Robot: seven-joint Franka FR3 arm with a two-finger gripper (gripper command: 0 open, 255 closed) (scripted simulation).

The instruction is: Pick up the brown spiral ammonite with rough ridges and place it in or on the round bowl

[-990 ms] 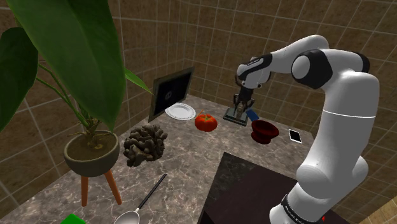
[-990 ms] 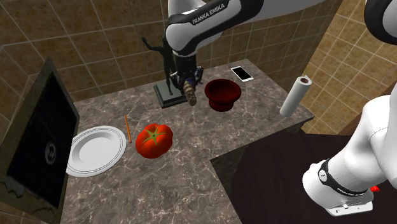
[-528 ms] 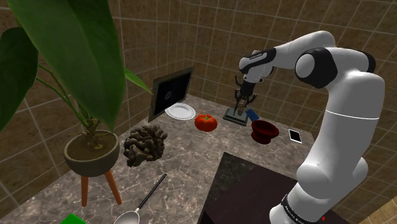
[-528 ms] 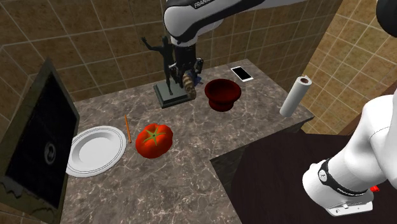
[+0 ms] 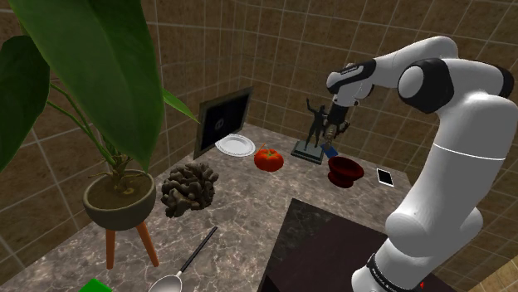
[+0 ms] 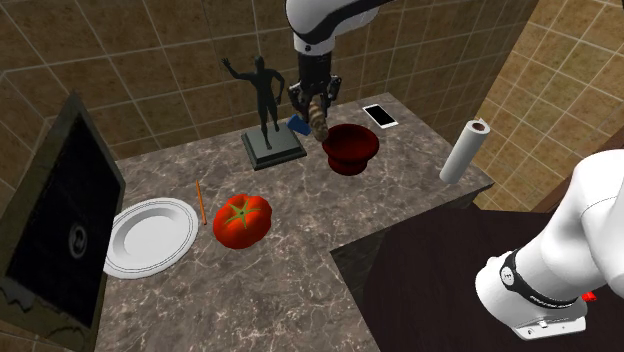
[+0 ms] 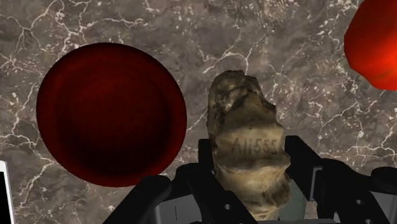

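Note:
The brown ridged ammonite (image 7: 245, 149) sits clasped between my black fingers, and my gripper (image 7: 247, 167) is shut on it. It hangs in the air above the marble counter. The dark red round bowl (image 7: 111, 114) lies below, just beside the ammonite. In the second exterior view the ammonite (image 6: 318, 115) hangs from the gripper (image 6: 315, 103) just above the bowl's (image 6: 350, 146) rim on that view's left. In the shoulder view the gripper (image 5: 335, 130) holds it a little above and to the left of the bowl (image 5: 344, 170).
A dark figurine on a base (image 6: 268, 110) stands close beside the gripper. A red tomato (image 6: 243, 220), a white plate (image 6: 150, 236), a phone (image 6: 379, 115) and a paper roll (image 6: 466, 150) share the counter. A pine-cone-like lump (image 5: 188, 188) and a potted plant (image 5: 120, 197) lie nearer.
The arm has lifted the ammonite and carried it from in front of the figurine toward the bowl, to the right in both exterior views.

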